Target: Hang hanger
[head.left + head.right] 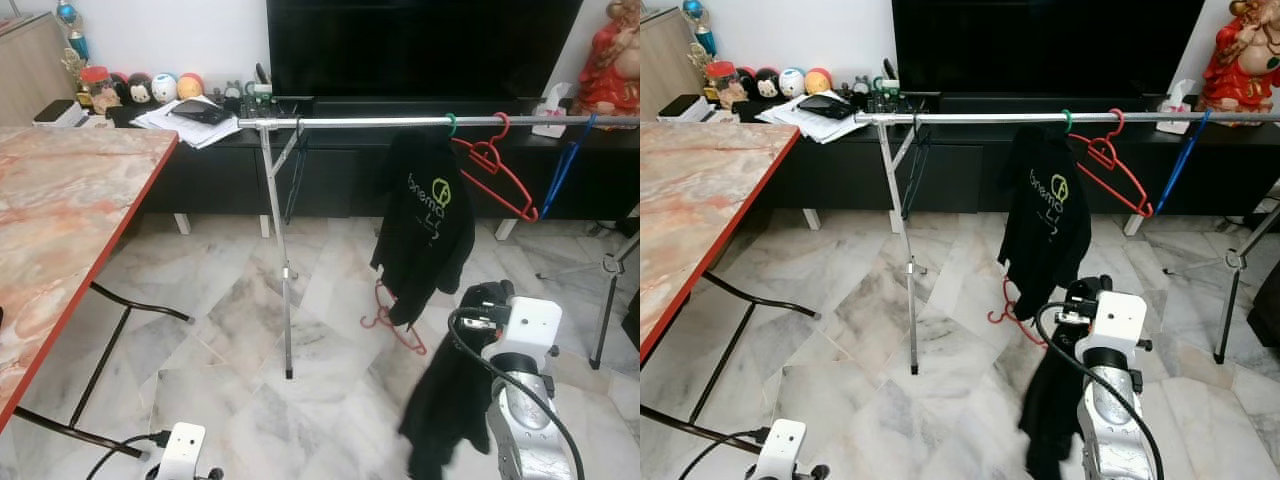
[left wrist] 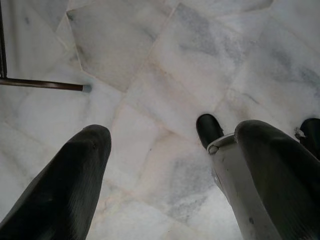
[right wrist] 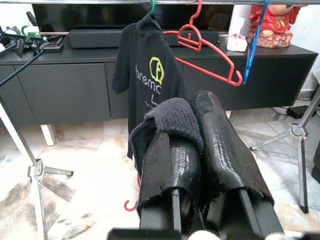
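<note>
The right gripper (image 3: pixel 195 120) is clenched on a black garment (image 1: pixel 447 400), a fold of dark fabric pinched between its fingers (image 3: pixel 220 145) while the rest hangs toward the marble floor (image 1: pixel 230 330). A red hanger (image 1: pixel 392 322) shows below, near the floor by the hanging black T-shirt (image 1: pixel 425 215); I cannot tell whether it is inside the held garment or lying loose. The rail (image 1: pixel 400 122) of the clothes rack already carries that T-shirt, 1 empty red hanger (image 1: pixel 495 170) and 1 blue hanger (image 1: pixel 565 165).

To do this step well, I would raise the load high and aim for the bare stretch of rail on the robot's left of the T-shirt, keeping the hook upright. The left gripper (image 2: pixel 165 150) hangs idle over the floor, fingers spread apart.
</note>
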Available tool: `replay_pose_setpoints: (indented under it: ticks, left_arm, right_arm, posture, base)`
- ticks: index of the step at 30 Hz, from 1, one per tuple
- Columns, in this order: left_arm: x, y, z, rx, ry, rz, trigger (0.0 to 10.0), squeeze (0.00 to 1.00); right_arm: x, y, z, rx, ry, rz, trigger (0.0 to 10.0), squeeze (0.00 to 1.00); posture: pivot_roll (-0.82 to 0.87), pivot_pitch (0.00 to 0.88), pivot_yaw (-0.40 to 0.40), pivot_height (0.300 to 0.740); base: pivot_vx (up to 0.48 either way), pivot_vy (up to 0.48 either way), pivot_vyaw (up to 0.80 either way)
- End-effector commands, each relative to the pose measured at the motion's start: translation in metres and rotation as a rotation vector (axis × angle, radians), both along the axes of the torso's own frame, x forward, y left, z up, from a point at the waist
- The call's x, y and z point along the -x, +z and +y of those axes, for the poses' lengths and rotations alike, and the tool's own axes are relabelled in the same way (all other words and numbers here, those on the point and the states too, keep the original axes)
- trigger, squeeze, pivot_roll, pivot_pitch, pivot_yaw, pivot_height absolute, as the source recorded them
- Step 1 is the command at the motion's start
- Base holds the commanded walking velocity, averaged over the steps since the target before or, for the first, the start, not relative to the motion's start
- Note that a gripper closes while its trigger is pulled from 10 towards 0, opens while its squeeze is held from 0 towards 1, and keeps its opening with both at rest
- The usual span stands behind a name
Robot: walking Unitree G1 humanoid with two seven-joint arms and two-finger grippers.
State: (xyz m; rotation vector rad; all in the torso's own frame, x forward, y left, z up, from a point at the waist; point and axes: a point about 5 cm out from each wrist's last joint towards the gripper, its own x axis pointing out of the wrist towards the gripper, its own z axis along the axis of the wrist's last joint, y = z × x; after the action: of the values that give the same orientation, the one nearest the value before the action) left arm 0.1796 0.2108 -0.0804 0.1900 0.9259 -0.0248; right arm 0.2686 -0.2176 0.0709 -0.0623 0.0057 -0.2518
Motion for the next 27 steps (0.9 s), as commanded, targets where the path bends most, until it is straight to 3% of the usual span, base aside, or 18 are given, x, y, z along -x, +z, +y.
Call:
replay_pose_setpoints:
  ticks: [1, 27]
  left_arm:
    - [0.0039, -0.0021, 0.0, -0.01, -0.008, 0.02, 10.0, 0.0]
    - [0.0052, -0.0028, -0.0005, -0.015, -0.006, 0.024, 10.0, 0.0]
  right_arm:
    - [-0.0041, 0.0072, -0.0009, -0.014, -0.008, -0.028, 10.0, 0.0]
    - [-0.0053, 0.0089, 0.0024, -0.009, 0.022, -0.024, 10.0, 0.0]
  posture:
    - [-0.17, 0.0, -0.009, 0.74]
    - [-0.17, 0.0, -0.014, 0.74]
  base:
    - [0.0, -0.259, 0.0]
    - [0.0, -0.299, 0.0]
